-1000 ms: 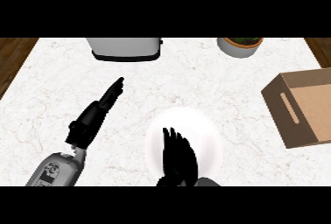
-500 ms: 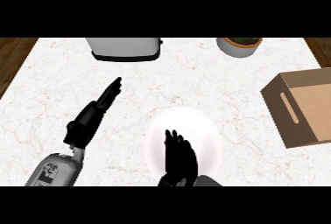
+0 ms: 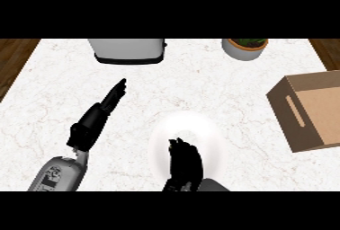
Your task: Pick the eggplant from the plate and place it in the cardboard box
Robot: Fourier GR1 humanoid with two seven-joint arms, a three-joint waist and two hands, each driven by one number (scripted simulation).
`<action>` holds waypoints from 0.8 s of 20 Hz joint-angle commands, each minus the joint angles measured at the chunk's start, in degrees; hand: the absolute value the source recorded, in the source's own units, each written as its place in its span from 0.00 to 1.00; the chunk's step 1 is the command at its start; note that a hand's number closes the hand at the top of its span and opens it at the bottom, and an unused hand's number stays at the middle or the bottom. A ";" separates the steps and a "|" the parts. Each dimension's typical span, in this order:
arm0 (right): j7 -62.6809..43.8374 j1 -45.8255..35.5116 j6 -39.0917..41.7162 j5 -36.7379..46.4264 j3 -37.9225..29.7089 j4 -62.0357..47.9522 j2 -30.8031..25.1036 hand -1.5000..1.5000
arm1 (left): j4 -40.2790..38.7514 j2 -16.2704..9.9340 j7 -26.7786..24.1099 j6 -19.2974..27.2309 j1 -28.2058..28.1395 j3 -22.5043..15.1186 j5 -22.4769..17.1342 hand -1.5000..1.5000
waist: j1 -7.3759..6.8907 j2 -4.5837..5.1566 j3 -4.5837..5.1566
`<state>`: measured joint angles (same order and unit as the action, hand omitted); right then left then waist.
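Kitchen: marble counter [image 3: 219,85]; toaster [image 3: 127,50]; potted plant [image 3: 245,47].

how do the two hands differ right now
The left hand lies stretched out flat over bare counter, pointing up and right; the right hand sits over the white plate, fingers bent down. The left shows its grey forearm; the right's barely shows. Both are black.

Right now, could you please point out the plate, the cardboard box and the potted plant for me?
plate [image 3: 211,134]: head view, bare right part of its rim.
cardboard box [image 3: 296,110]: head view, left outer wall beside the handle slot.
potted plant [image 3: 244,51]: head view, front of its grey pot.
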<state>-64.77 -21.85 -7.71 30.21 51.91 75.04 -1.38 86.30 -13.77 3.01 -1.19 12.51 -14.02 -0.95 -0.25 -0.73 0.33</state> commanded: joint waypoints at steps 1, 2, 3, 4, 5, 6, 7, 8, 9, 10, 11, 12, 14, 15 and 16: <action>-4.93 0.59 -0.95 -0.62 1.21 -3.66 1.31 1.00 | 2.85 2.55 3.52 1.88 -0.42 -1.72 2.02 0.50 | -0.20 0.70 -0.34; -3.00 -0.26 -0.43 -0.64 0.10 -4.95 1.31 1.00 | 1.15 -0.04 -0.21 -1.20 -1.52 1.20 -0.02 0.50 | -0.22 0.76 -0.33; -1.70 0.99 -1.29 -0.09 0.91 -4.95 1.30 1.00 | -1.12 2.04 -0.55 -0.19 -0.19 0.58 0.74 0.50 | -0.01 0.79 -0.32; -0.05 2.84 -3.08 3.76 2.06 -5.89 1.30 1.00 | 2.46 1.89 2.76 1.06 -0.52 -0.35 2.35 0.50 | -0.02 0.70 -0.34; -1.97 -0.99 -1.06 1.25 0.44 -5.76 1.30 1.00 | 3.11 0.63 5.38 -1.50 1.97 2.02 -0.76 0.50 | -0.23 0.74 -0.34; -4.40 -1.12 -2.06 2.10 2.82 -4.87 1.30 1.00 | 2.29 1.51 2.79 0.45 -0.39 0.69 1.88 0.50 | -0.33 0.73 -0.33; 6.46 5.61 1.60 3.30 1.73 4.71 -10.00 1.00 | 4.21 -0.39 1.39 -2.23 -3.29 1.93 -0.83 0.50 | 0.38 0.54 -0.33; 14.41 7.81 1.54 2.68 3.53 7.75 -18.16 1.00 | 2.24 -0.59 1.52 -0.51 -1.49 2.41 0.65 0.50 | 1.31 0.42 -0.35; 20.78 6.52 2.21 3.15 4.17 9.10 -22.99 1.00 | 1.84 0.53 2.36 0.42 -0.76 2.07 0.76 0.50 | 1.94 0.35 -0.40; 23.96 7.19 1.78 4.58 5.67 11.45 -26.74 1.00 | 1.32 0.39 2.12 0.24 -1.14 2.18 0.60 0.50 | 3.01 0.06 -0.41; 28.17 5.71 1.65 5.84 6.44 12.66 -29.50 1.00 | 1.10 1.24 2.22 1.19 -0.94 1.98 0.96 0.50 | 3.40 -0.12 -0.46; 30.94 6.63 0.48 7.73 7.93 12.79 -32.47 1.00 | 1.36 0.09 2.04 0.13 -2.15 2.67 0.04 0.50 | 3.21 -0.49 -0.48; 38.28 7.60 -3.22 8.08 5.82 14.92 -40.32 1.00 | 1.24 -0.07 1.16 0.51 -2.89 2.52 0.81 0.50 | 3.90 -0.26 -0.54; 41.48 8.29 -5.69 8.46 4.57 16.62 -44.11 1.00 | 2.06 -0.21 1.64 0.29 -2.83 2.73 0.37 0.50 | 4.24 -0.50 -0.56; 44.83 9.43 -7.95 9.04 4.12 17.22 -47.68 1.00 | 1.52 -0.10 1.61 0.59 -3.25 3.05 0.29 0.50 | 4.63 -0.36 -0.56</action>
<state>-31.32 -15.11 -11.20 37.20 56.69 89.12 -35.74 87.93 -13.64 4.73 -0.84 10.29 -11.54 -0.48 3.01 -1.27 -0.24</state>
